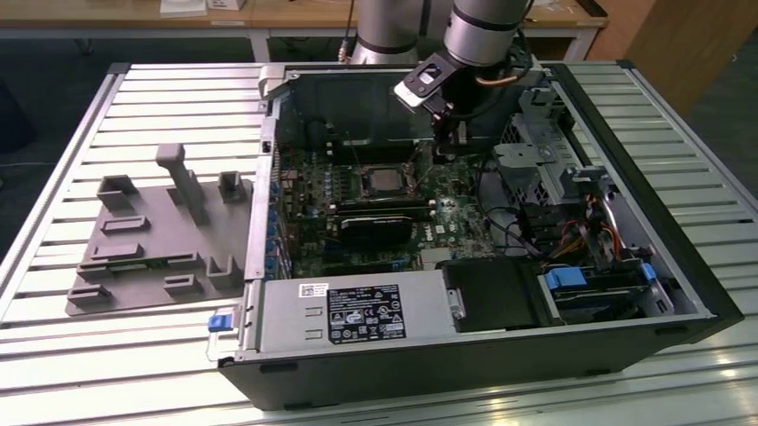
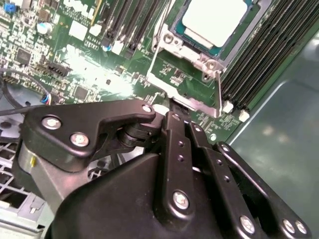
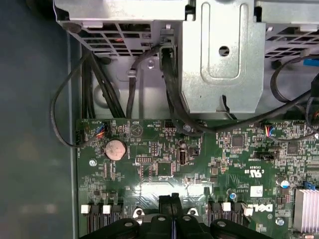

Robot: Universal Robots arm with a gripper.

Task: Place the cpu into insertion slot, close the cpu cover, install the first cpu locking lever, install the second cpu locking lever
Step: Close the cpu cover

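The cpu lies flat in the insertion slot, near the middle of the green circuit board. The board sits inside the open computer case, which rests on the slatted surface. The cpu cover seems folded down around the chip, its window framing the metal top, so seating looks done. The gripper hangs just to the exterior view's right of the socket. Its jaws are clenched together with nothing between them, their tip at or touching a thin wire locking lever. Shut jaws make one stiff, narrow pusher, which probably suits pressing a springy wire among crowded parts.
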